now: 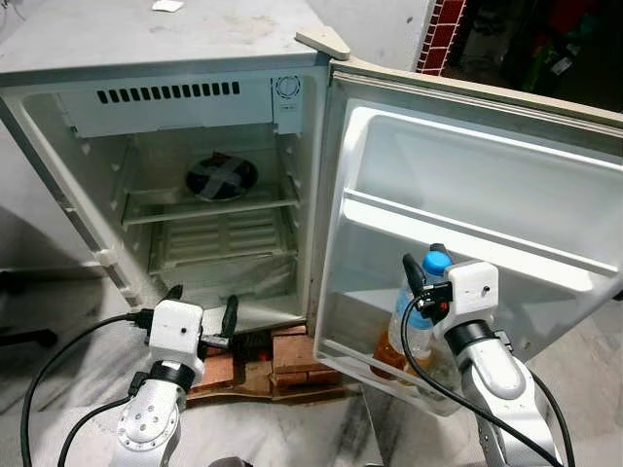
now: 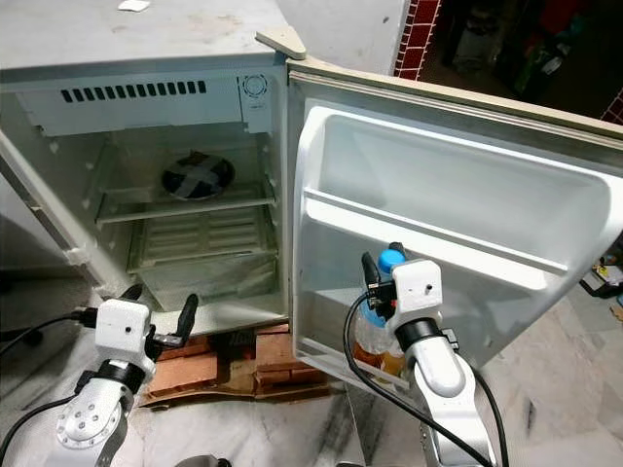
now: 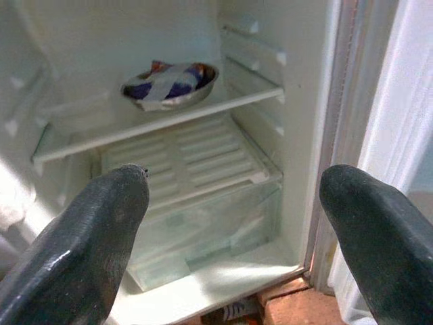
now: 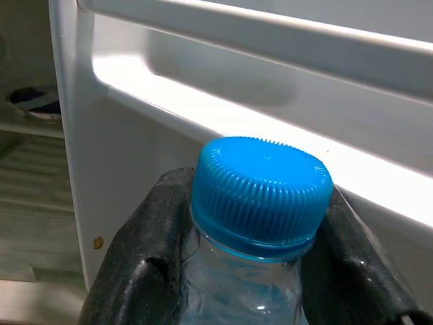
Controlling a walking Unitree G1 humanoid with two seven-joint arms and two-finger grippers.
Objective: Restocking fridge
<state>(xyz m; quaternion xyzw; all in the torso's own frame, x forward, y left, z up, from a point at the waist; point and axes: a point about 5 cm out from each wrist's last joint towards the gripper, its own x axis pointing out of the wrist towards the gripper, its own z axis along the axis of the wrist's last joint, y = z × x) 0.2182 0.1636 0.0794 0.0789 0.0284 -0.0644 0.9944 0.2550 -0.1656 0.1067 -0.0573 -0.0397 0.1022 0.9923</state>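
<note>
Both arms reach toward the open fridge. My right gripper, jaws clamped on a bottle, stocks the door shelf; next, release. Left gripper gapes, idle.

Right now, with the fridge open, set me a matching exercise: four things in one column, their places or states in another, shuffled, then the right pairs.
Things:
1. blue-capped bottle
2. foil-covered bowl
3. left gripper
4. bricks

Places or states:
A. under the fridge's front edge
B. on the inner shelf
C. fingers apart, holding nothing, before the fridge
D. held at the neck by the right gripper, at the door's bottom rack

Pairs: 1-D, 2-B, 3-C, 4-A
</note>
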